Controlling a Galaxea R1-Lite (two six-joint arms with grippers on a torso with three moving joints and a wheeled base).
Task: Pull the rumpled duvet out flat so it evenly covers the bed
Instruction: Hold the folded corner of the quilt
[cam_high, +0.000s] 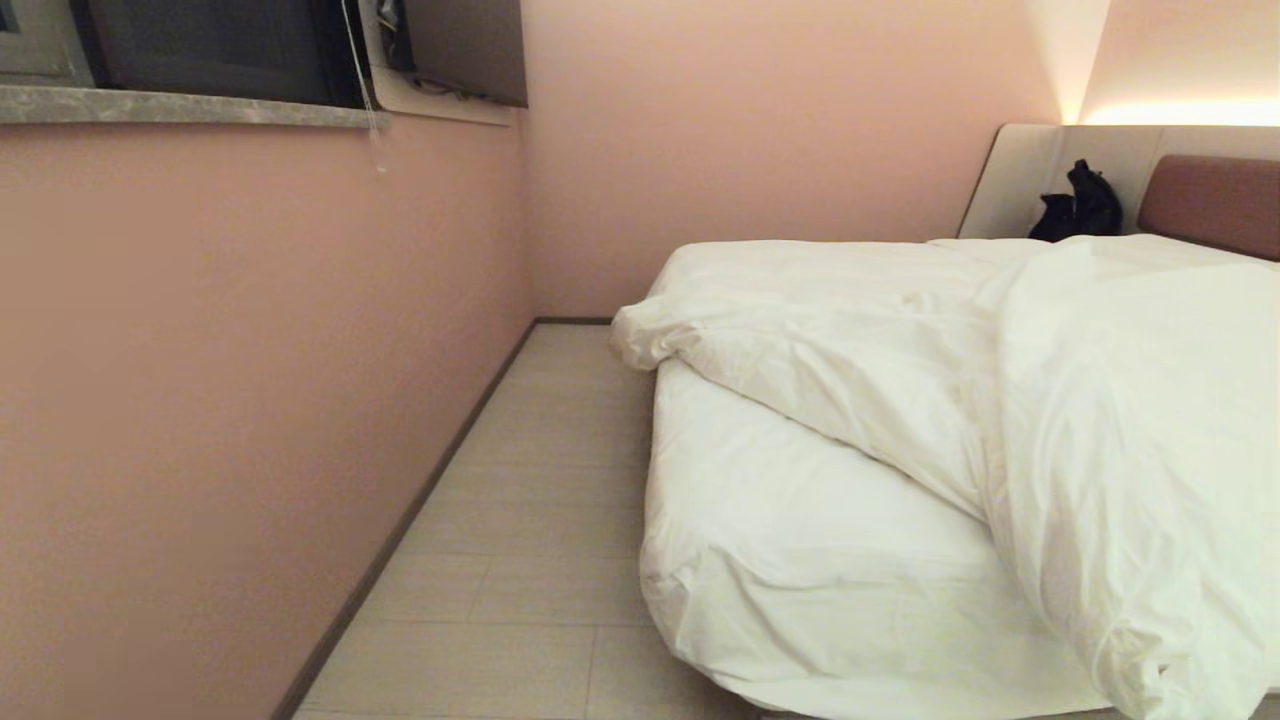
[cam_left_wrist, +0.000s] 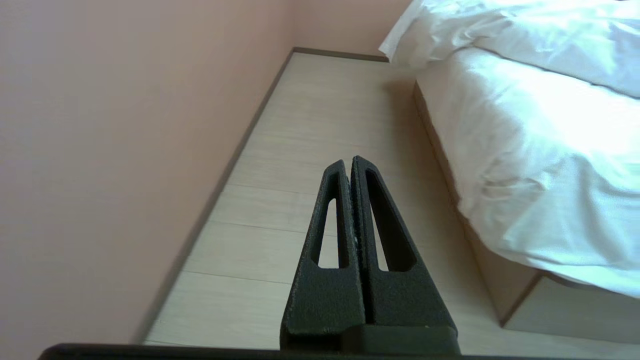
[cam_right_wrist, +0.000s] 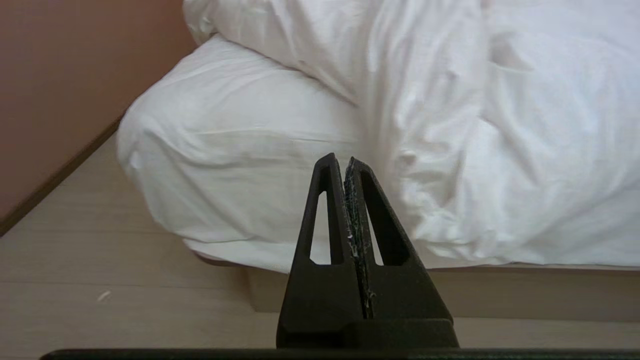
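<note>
The bed fills the right of the head view, its white sheeted mattress bare at the near left corner. The puffy white duvet lies rumpled over it, folded back diagonally, with one fold hanging over the foot at the right and a corner overhanging the left side. Neither arm shows in the head view. My left gripper is shut and empty over the floor beside the bed, with the duvet beyond. My right gripper is shut and empty, pointing at the bed's foot and the hanging duvet.
A pink wall runs along the left, leaving a narrow aisle of pale floor between it and the bed. A reddish-brown headboard and a black bag stand at the far end. The grey-beige box base shows under the mattress.
</note>
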